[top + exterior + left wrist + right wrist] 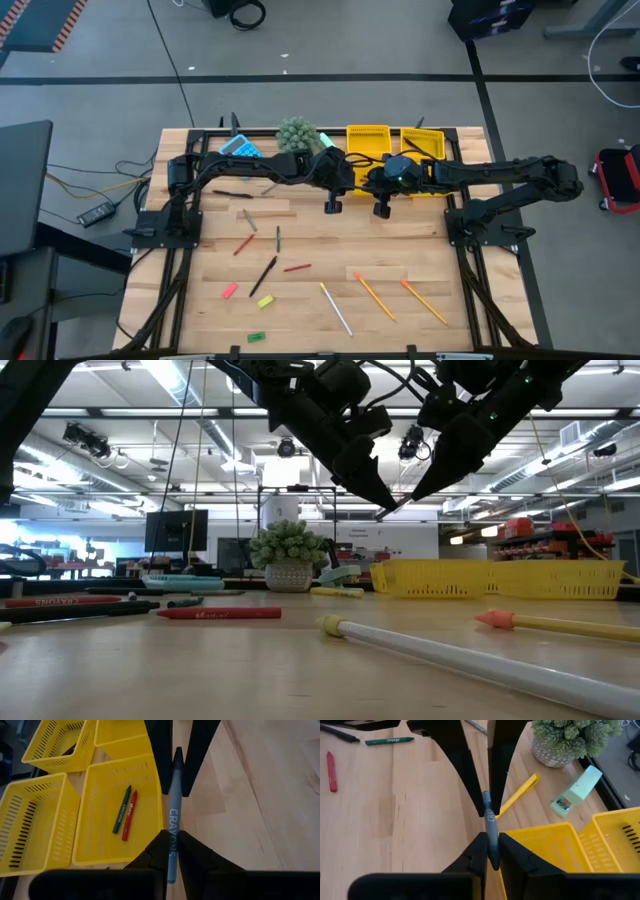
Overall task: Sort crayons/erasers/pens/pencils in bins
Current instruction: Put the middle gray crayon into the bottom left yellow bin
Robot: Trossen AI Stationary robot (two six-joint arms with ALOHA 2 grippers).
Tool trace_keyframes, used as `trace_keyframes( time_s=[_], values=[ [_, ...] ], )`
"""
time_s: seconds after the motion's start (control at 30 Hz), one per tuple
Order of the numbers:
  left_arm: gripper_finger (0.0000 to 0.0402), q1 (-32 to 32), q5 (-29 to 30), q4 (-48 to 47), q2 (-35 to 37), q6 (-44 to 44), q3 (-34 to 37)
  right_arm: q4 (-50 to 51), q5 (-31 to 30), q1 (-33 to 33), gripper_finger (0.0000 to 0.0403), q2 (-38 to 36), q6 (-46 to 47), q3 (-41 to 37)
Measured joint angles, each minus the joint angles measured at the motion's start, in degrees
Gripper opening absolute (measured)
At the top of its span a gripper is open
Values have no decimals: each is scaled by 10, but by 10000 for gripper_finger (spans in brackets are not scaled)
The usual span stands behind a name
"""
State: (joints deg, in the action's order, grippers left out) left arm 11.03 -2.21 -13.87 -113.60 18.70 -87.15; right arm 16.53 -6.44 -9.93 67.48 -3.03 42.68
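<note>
Meeting above the back half of the table (400,250), the left claw (170,845) and the right claw (490,847) both pinch the same blue-grey crayon (172,820), one at each end, so the stick hangs in the air between them. The left wrist view shows the word CRAYONS printed along its paper sleeve, with the left fingers (197,855) pressed against its near end and the other arm's two dark fingers closed on its far end. The right wrist view gives the mirror of this: the right claw nips one end and the left arm's fingers grip the other.

From the low view the two claws come down from above and their tips meet well clear of the table top, just in front of the bins (500,578).

Below the held crayon stands one yellow bin (117,810) of the four (grouped two by two), and it holds a green crayon (122,810) and a red crayon (129,815) lying side by side. One neighbouring bin has a dark, pen-like thing in it; the others look bare inside as far as they show.

Elsewhere on the table lie a red crayon (297,268), a dark pen (264,275), orange pencils (374,296), a whitish pencil (336,308), and pink (229,291), yellow (265,301) and green (257,337) erasers near the front. A potted plant (297,133) stands at the back beside the bins.
</note>
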Motion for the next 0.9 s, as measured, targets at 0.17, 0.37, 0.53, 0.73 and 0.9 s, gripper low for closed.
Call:
trace_keyframes(
  time_s=[0.17, 0.37, 0.53, 0.73, 0.9],
  values=[
    [33, 0, 0, 0, 0, 0, 0, 0, 0, 0, 43, 0, -5, 0],
    [53, 0, 0, 1, 0, 0, 0, 0, 0, 0, 43, 0, -15, 0],
    [65, 0, 16, 3, 0, 0, 0, 0, -9, -1, 43, 0, -24, 0],
    [82, 0, 56, 2, 0, 6, 0, 12, -11, -23, 43, 0, -32, 0],
    [105, 2, 70, -16, 5, 17, 0, 46, -3, -51, 43, 0, -31, 0]
  ],
)
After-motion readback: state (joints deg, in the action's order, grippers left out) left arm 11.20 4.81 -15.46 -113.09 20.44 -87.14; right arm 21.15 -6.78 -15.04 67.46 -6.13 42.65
